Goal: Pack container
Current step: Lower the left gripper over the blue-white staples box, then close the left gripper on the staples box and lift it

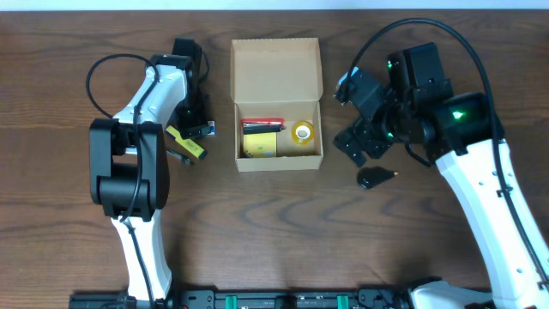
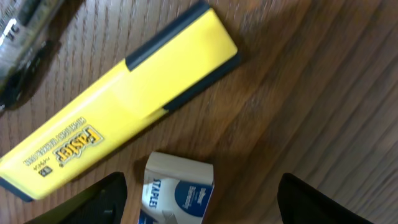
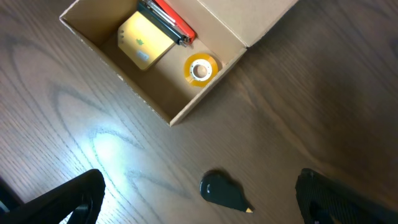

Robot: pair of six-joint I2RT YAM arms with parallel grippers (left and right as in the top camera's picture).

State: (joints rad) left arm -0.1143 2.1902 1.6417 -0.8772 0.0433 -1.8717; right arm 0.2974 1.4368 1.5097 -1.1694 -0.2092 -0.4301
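Note:
The container [image 1: 274,73] is an open tan cardboard box at the table's middle back, its lid flap folded away. It holds a yellow pad [image 1: 260,144], a red item [image 1: 262,124] and a tape roll [image 1: 302,131]. The right wrist view shows the container [image 3: 242,18] too. My left gripper [image 1: 196,122] is low over the table left of the box. Its jaws [image 2: 202,205] stand open around a small white and blue staples box [image 2: 177,190], which is nearer the left finger. My right gripper [image 1: 364,142] hangs open [image 3: 205,199] over a black teardrop-shaped item [image 3: 222,191].
A yellow highlighter [image 2: 118,109] lies slantwise just beyond the staples box, seen from overhead as the yellow highlighter [image 1: 187,143]. A dark object [image 2: 25,37] lies at the upper left of the left wrist view. The black item [image 1: 376,178] sits right of the box.

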